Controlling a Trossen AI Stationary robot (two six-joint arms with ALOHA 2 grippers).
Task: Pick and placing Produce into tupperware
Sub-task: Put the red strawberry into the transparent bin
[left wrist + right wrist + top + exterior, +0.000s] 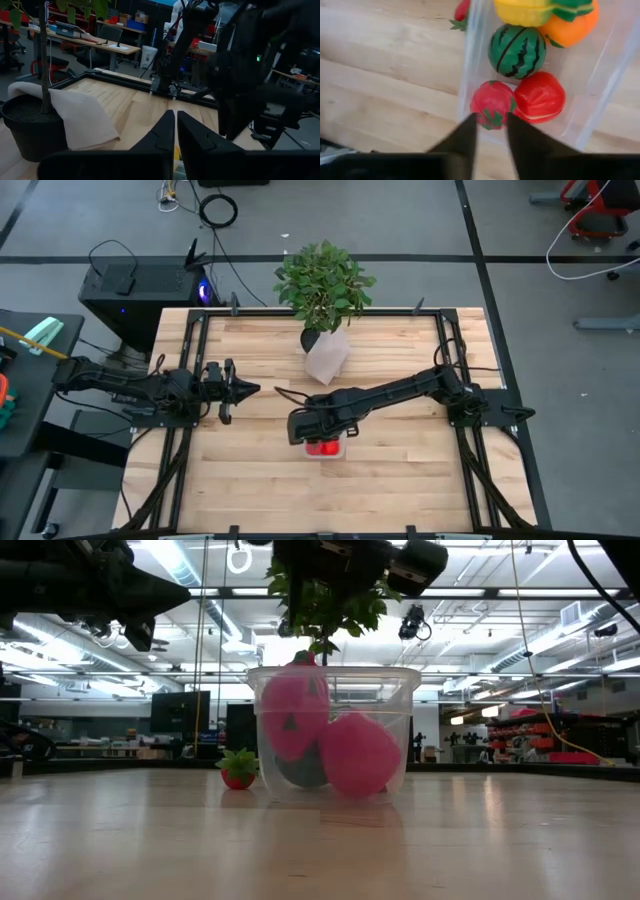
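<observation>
The left gripper (243,389) hangs over the left side of the pale wooden table (240,480), its two dark fingers pressed together on nothing — parked, I judge, to leave the middle free for the other arm. Beyond it, at the table's far edge, stands the leafy green plant in a dark pot wrapped in pale cloth (60,125), well apart from the work. At the centre sits the small clear plastic tub with rounded corners (333,730), and just beside its wall on the bare wood lies a small red toy fruit with a green leafy cap (238,769), not yet inside. The right gripper (492,132) hovers directly above the tub, fingers a narrow gap apart and holding nothing; straight below them lies a pinkish-red toy fruit with a green star-shaped cap (492,104), which looks freshly let go rather than about to be picked. It touches a glossy red toy tomato (540,96), and farther along the tub rest a striped green toy watermelon (516,50), a yellow piece (522,11) and an orange piece (577,27) — packed close because the tub is small.
</observation>
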